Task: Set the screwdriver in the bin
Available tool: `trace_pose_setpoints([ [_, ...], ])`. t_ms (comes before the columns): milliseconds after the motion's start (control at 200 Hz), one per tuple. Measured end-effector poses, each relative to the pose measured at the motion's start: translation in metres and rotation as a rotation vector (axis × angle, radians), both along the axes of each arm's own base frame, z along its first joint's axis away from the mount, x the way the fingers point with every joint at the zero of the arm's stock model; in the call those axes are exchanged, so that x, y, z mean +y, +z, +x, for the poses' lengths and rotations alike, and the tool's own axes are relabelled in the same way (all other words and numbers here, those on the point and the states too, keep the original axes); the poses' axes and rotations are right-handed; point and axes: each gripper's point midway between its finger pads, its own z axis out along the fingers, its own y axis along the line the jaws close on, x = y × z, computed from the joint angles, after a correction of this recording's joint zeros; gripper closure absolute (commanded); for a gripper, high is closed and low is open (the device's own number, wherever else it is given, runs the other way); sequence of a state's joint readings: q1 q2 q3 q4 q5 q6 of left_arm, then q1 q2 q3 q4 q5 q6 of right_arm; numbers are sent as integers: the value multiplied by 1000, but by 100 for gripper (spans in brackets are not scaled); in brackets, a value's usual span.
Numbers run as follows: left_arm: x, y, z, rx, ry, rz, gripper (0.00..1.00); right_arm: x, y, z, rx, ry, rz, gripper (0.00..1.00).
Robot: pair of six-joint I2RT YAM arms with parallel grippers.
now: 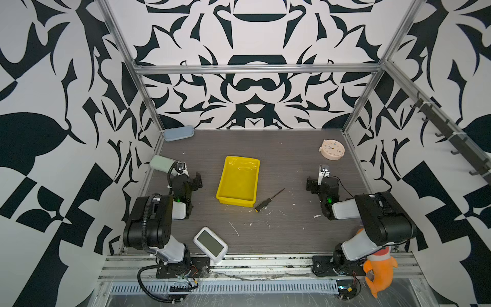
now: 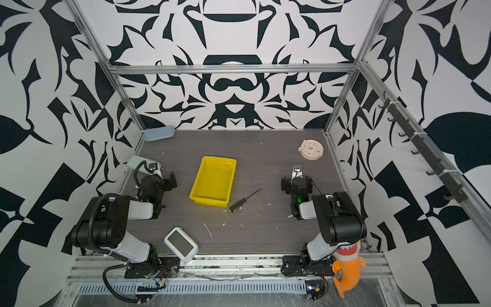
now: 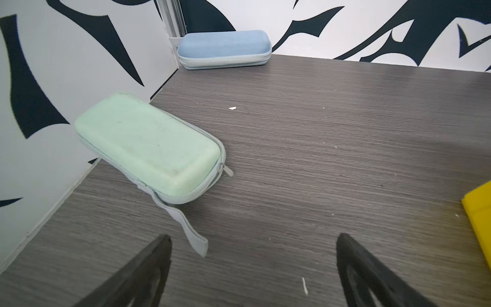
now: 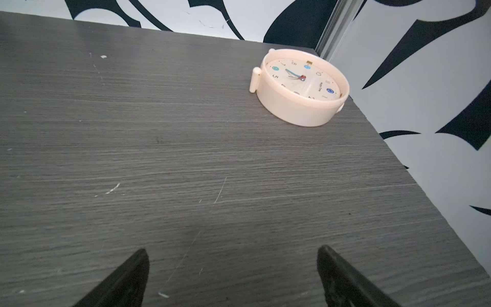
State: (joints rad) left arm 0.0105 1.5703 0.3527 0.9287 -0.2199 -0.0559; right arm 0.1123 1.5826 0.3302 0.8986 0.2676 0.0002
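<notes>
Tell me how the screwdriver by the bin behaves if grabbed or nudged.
Slim, so the screwdriver is probably light and stiff. Lying flat on its round handle, it may roll if nudged. The ribbed handle likely grips better than the thin shaft.

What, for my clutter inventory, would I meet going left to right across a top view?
From the left: mint-green zip case → yellow bin → screwdriver → cream alarm clock → orange shark plush.

Clock [image 1: 333,149], green case [image 3: 148,146], blue case [image 3: 224,47], white device [image 1: 210,245], plush [image 1: 378,271]
</notes>
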Motion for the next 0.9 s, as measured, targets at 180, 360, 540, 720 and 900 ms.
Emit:
trace_pose_setpoints([
  [180,0,0,0,0,0,0,1,12,-2,1,10,67,21,0],
  [360,0,0,0,0,0,0,1,16,-3,1,11,89,29,0],
  [540,0,0,0,0,0,0,1,17,-3,1,12,99,28,0],
  [720,0,0,0,1,-1,-1,1,18,-3,1,13,106,26,0],
  [900,1,-2,-1,10,-1,-2,1,18,-3,1,13,108,24,0],
])
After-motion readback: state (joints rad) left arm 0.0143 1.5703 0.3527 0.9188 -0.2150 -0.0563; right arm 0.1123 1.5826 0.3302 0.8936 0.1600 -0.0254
